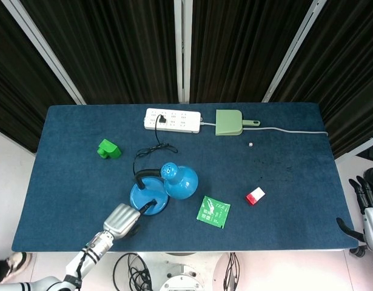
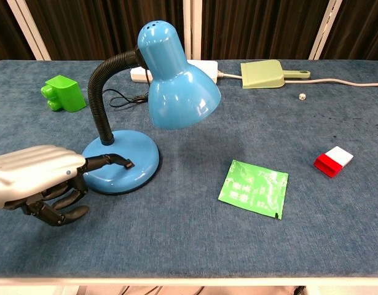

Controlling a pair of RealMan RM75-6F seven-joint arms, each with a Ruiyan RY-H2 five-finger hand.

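A blue desk lamp stands on the blue table; its round base [image 2: 137, 152] is left of centre and its shade [image 2: 176, 86] hangs on a black gooseneck. My left hand [image 2: 44, 181] lies low at the table's front left, beside the base. One of its fingers [image 2: 109, 160] stretches across the base, with its tip touching the small black switch [image 2: 126, 165]. Its other fingers curl underneath and hold nothing. From the head view the same left hand [image 1: 120, 219] sits just below the lamp base [image 1: 144, 198]. My right hand [image 1: 369, 212] hangs off the table's right end, fingers apart and empty.
A green block [image 2: 63, 92] sits at the back left. A white power strip [image 1: 172, 119] and a green dustpan [image 1: 230, 122] line the far edge, with the lamp's cord looped nearby. A green sachet [image 2: 254, 188], a red-and-white block [image 2: 333, 161] and a small white die [image 2: 302, 96] lie to the right.
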